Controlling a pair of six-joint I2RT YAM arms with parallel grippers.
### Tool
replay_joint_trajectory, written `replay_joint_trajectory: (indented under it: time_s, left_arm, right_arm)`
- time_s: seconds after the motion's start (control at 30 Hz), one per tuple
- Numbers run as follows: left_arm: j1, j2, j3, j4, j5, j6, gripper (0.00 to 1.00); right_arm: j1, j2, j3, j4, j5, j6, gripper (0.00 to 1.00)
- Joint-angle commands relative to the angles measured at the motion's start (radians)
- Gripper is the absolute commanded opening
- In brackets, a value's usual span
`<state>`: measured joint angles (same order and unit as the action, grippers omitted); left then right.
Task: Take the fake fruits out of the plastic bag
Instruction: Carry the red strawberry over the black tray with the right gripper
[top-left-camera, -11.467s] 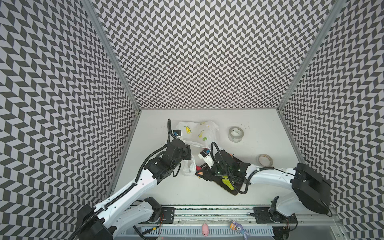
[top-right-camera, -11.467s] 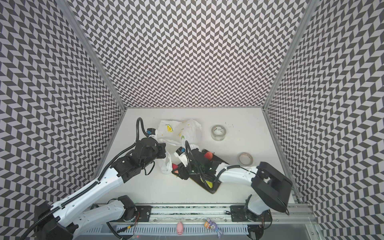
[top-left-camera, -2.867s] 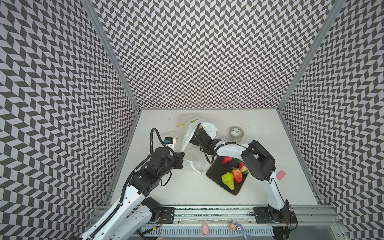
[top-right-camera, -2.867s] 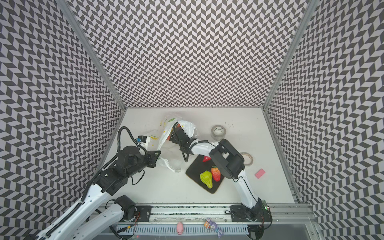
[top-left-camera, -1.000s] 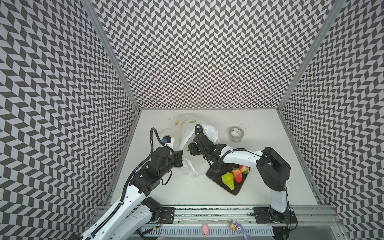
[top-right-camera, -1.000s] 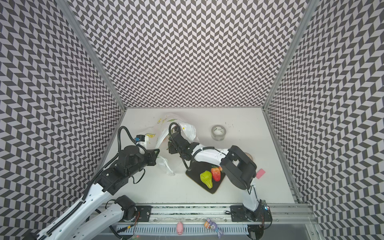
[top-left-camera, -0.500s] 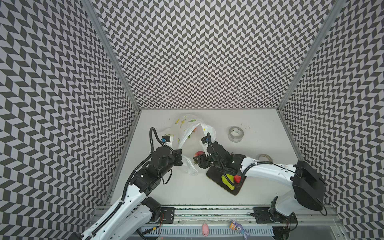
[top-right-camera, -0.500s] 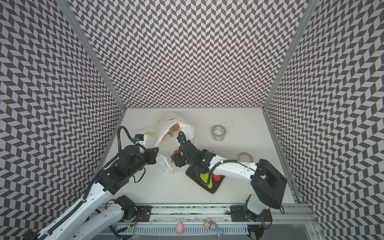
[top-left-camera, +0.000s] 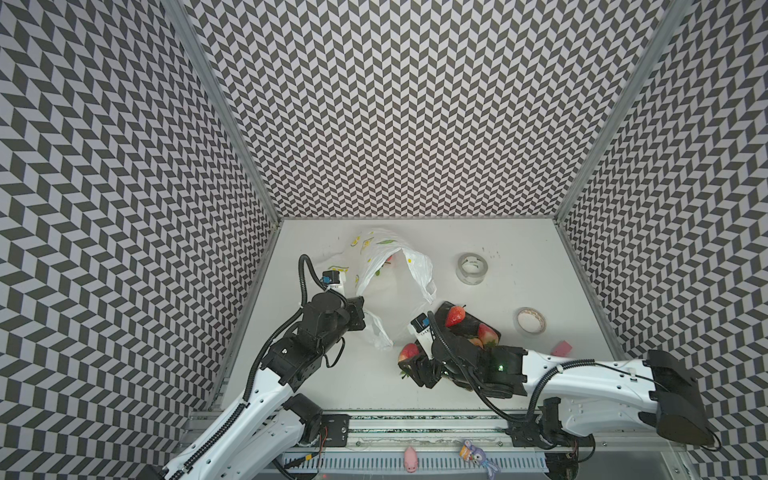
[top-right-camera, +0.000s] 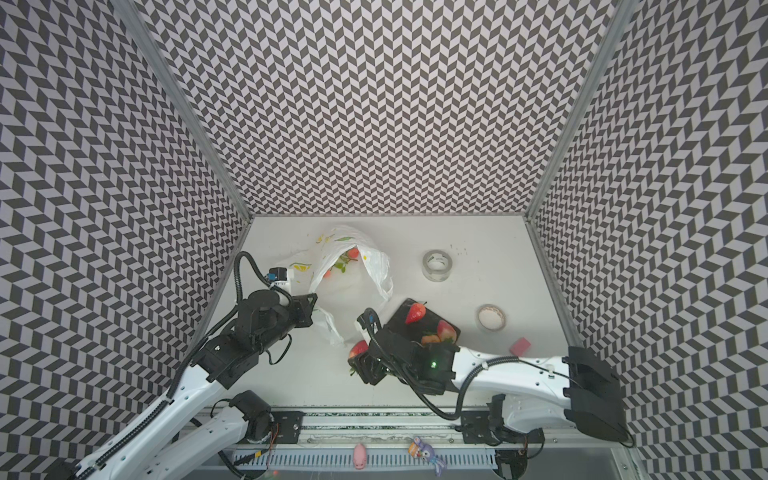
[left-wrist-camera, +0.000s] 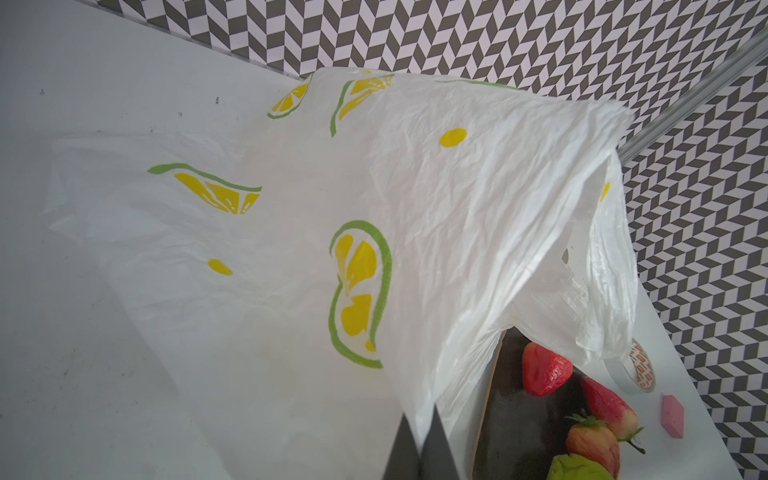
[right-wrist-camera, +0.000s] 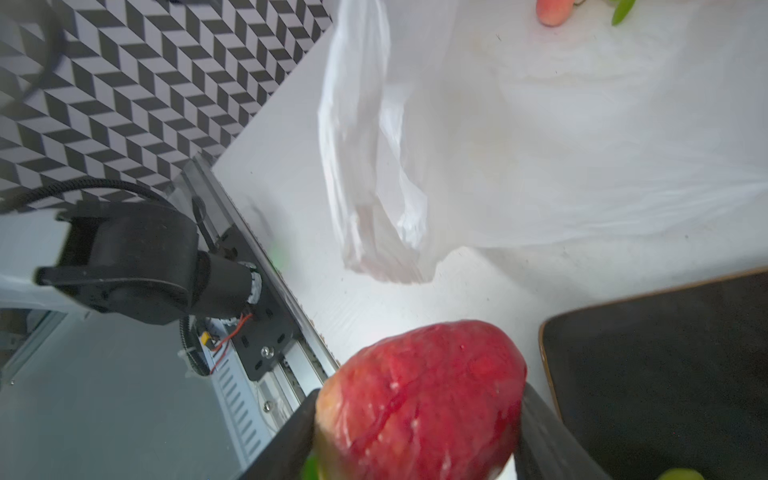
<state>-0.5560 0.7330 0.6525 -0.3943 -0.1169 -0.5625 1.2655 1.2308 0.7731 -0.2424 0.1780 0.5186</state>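
Red strawberry clamped in right gripper, outside plastic bag; left gripper pinches bag edge; several fruits on black tray; round fruits not yet removed.

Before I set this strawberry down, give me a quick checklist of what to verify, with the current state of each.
1. Right gripper shut on the strawberry: ok.
2. Strawberry clear of the plastic bag: ok, a gap shows between them.
3. Bare room on the black tray beside the strawberry: ok.
4. Left gripper pinching the bag edge, mouth held open: ok.
5. Bag emptied: not ok, small red-pink fruits lie inside.
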Motion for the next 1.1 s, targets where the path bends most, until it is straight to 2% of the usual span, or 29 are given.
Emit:
replay_joint_trajectory:
  time_s: [0.0,0.13,0.33,0.53,0.8,0.87,1.07]
  left_arm:
    - [-0.002,-0.015,-0.006,0.021,-0.017,-0.009,0.0]
    - [-0.002,-0.028,-0.013,0.019,-0.017,-0.011,0.0]
    - [-0.002,-0.033,0.001,-0.005,-0.012,-0.01,0.0]
    - [-0.002,-0.033,0.008,-0.013,-0.015,-0.008,0.0]
    - [-0.003,-0.026,0.018,-0.014,-0.017,-0.004,0.0]
    - [-0.002,-0.027,0.017,-0.016,-0.017,-0.003,0.0]
    - [-0.002,-0.032,0.014,-0.025,-0.031,-0.007,0.0]
  right_arm:
    - [-0.003,-0.048,-0.048,-0.07,0.174,0.087,0.27]
    - [-0.036,-0.001,-0.048,-0.096,0.244,0.13,0.3]
    - [-0.088,0.145,0.016,-0.08,0.298,0.114,0.31]
    - [-0.107,0.303,0.105,-0.12,0.32,0.098,0.31]
    - [-0.124,0.372,0.098,-0.095,0.318,0.103,0.33]
    - [-0.124,0.383,0.095,-0.093,0.315,0.104,0.38]
    - [-0.125,0.38,0.082,-0.086,0.312,0.11,0.61]
